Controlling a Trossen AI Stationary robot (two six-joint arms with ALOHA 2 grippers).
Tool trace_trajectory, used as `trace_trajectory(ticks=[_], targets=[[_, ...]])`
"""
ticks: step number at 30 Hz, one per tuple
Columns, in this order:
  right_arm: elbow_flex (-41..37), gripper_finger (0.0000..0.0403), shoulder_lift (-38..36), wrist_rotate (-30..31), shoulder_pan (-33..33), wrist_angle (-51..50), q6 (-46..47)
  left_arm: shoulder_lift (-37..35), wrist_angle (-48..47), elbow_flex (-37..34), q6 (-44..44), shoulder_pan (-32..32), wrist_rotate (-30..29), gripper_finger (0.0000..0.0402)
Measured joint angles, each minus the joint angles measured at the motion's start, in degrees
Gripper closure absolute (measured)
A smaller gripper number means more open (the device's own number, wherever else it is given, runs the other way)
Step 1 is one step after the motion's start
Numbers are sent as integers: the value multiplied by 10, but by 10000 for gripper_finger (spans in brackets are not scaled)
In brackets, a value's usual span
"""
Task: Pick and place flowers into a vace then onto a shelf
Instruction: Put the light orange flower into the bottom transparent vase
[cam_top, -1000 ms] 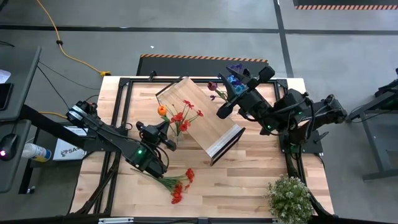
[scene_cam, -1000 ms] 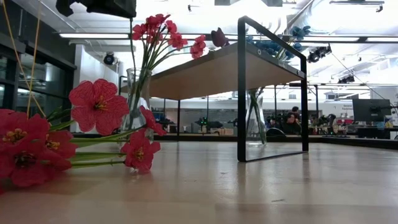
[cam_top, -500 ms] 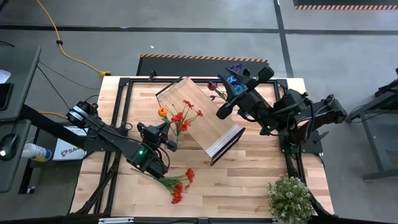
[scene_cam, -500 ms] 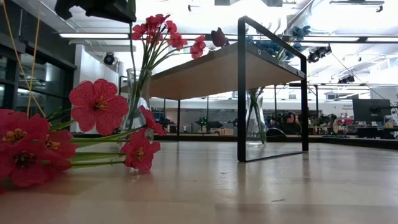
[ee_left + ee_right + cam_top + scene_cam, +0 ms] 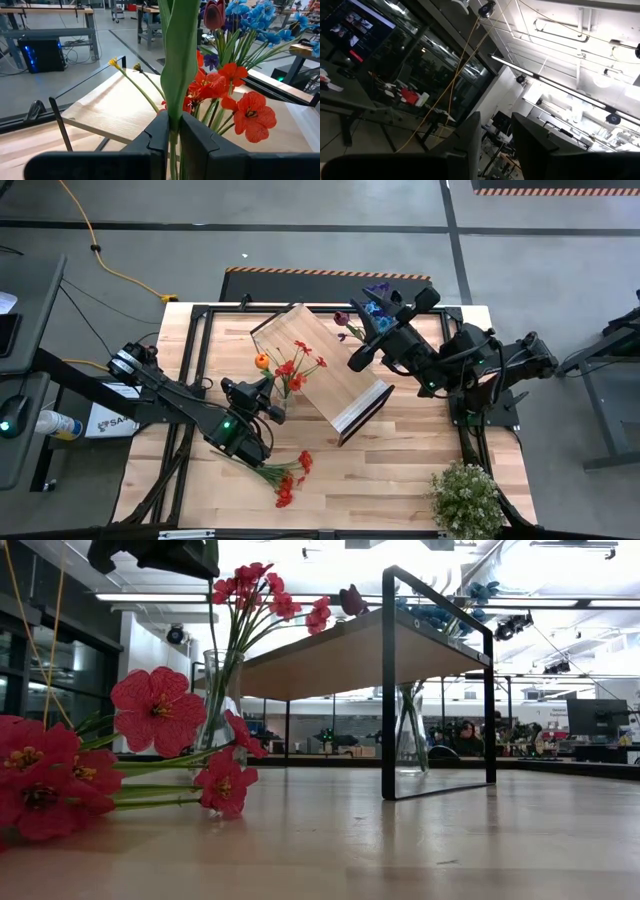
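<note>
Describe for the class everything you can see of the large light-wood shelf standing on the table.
The large rectangular light-wood shelf is a pale board in a dark frame with one white end edge. It stands askew near the table's middle, raised on thin dark legs, so the low view looks under it. A clear glass vase of red flowers stands beside it on the left arm's side, a vase of blue flowers at its far side. Neither gripper touches it.
</note>
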Motion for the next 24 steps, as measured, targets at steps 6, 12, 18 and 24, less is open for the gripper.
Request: trace_trajectory(ticks=[6,12,18,24], targets=[[0,304,0,0,0,-1,0,0,0,0,1,0,0,321],[0,304,0,0,0,-1,0,0,5,0,19,0,-2,308],[0,304,0,0,0,-1,0,0,20,0,35,0,-5,242],[0,304,0,0,0,-1,0,0,29,0,36,0,13,177]])
